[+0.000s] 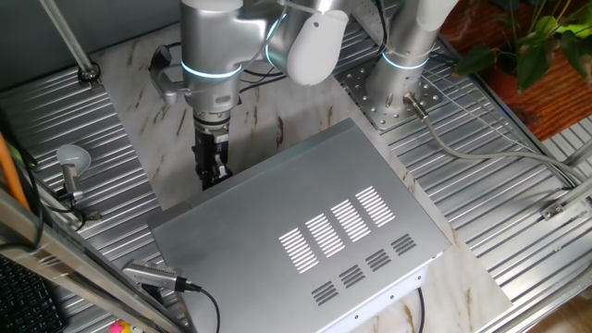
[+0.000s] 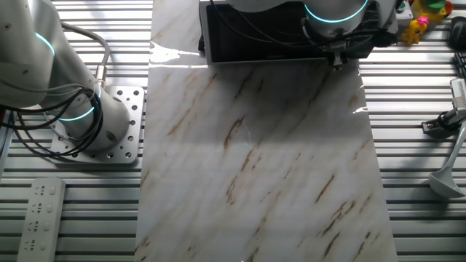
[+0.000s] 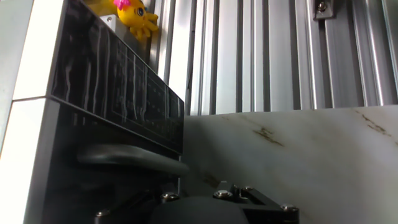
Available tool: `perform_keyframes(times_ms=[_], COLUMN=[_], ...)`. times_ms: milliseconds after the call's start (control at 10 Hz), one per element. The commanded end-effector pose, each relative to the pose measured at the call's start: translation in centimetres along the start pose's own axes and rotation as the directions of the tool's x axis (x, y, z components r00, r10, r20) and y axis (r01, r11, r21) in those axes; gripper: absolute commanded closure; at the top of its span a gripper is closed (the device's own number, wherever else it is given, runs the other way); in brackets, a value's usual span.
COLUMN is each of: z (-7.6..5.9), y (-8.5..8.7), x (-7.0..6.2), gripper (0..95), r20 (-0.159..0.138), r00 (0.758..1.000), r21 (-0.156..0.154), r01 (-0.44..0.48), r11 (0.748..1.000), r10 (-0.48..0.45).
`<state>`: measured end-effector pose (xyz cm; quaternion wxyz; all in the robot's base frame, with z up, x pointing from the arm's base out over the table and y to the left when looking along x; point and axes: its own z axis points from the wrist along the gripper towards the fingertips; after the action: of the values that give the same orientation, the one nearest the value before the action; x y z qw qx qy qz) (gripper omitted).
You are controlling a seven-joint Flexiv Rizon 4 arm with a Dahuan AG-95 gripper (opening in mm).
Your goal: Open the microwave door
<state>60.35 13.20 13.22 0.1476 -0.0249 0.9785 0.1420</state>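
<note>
The microwave (image 1: 314,222) is a big silver box with white vent slots on top, standing on the marble board. Its door shows as a dark glossy front face in the other fixed view (image 2: 255,36) and fills the left of the hand view (image 3: 118,93), lying flush with the box. A dark curved handle (image 3: 134,158) sticks out from the door low down. My gripper (image 1: 211,171) hangs down close in front of the door at one end, also seen in the other fixed view (image 2: 337,58). Its fingertips are hidden in shadow in the hand view, so I cannot tell if it is open.
The marble board (image 2: 262,160) stretches out in front of the door. A yellow toy (image 2: 419,28) lies on the ribbed metal table beyond the microwave's end. A white power strip (image 2: 36,218), a ladle (image 2: 445,178) and the robot base (image 2: 95,127) sit at the sides.
</note>
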Motion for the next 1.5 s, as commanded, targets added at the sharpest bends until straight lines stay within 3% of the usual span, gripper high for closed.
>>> perform_keyframes(times_ms=[100, 1100, 1500], z=[0.02, 0.03, 0.05], y=[0.01, 0.03, 0.05], x=[-0.01, -0.02, -0.03], gripper=[57.0, 57.0, 57.0], r20=[-0.001, -0.002, 0.016], r00=[1.0, 1.0, 1.0], r21=[0.0, 0.01, -0.001], r01=[-0.001, 0.003, 0.004], r11=[1.0, 1.0, 1.0], r10=[0.001, -0.003, -0.004])
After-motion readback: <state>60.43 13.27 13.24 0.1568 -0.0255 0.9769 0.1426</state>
